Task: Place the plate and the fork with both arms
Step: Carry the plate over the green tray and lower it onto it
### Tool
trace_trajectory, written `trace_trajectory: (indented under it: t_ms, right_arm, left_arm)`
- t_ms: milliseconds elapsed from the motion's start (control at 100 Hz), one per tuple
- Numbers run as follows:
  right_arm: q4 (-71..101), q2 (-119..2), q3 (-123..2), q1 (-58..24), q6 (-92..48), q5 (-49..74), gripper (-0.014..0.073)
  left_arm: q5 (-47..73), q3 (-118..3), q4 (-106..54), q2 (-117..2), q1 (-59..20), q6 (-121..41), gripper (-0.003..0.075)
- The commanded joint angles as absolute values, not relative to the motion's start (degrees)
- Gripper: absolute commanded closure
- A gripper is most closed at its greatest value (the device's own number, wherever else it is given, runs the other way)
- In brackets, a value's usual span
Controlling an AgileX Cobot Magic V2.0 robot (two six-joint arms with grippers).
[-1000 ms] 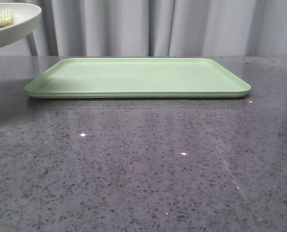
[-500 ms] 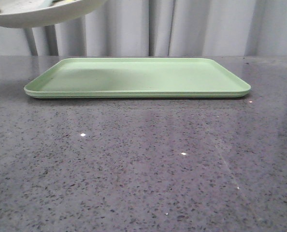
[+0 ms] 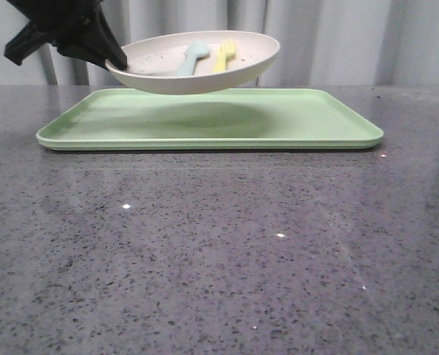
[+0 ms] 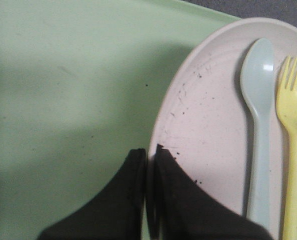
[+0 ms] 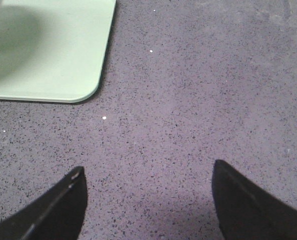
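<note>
Hovering above the tray (image 3: 205, 118) at its nine o'clock half, the left gripper (image 3: 114, 65) pinches the plate (image 3: 197, 63) rim, fork (image 3: 221, 55) aboard; nothing set down. Right gripper (image 5: 147, 192) gapes empty.

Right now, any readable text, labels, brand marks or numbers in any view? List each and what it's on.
None readable in any view.
The plate, held by the left gripper at its rim: only dark speckles, no lettering.
The fork and the pale blue-green spoon: plain, no marking shows.
The green tray: plain surface.
The speckled table and the right gripper: nothing printed.
</note>
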State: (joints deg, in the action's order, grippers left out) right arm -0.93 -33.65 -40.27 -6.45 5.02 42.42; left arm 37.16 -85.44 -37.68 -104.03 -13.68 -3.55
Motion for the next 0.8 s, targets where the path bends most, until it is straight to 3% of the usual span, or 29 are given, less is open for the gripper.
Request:
trace_trajectory:
  t_ms: [0,790]
  right_arm:
    - [-1.2,-34.1,-42.2,-6.2,4.5,38.4,0.0067]
    - [-1.2,-34.1,-42.2,-6.2,4.5,38.2,0.0067]
  left_arm:
    - [33.8,-90.0,-36.7,-103.0,-15.2,1.0,0.0741]
    - [33.1,-92.3,-30.8,-108.5,-16.2,6.4,0.0741]
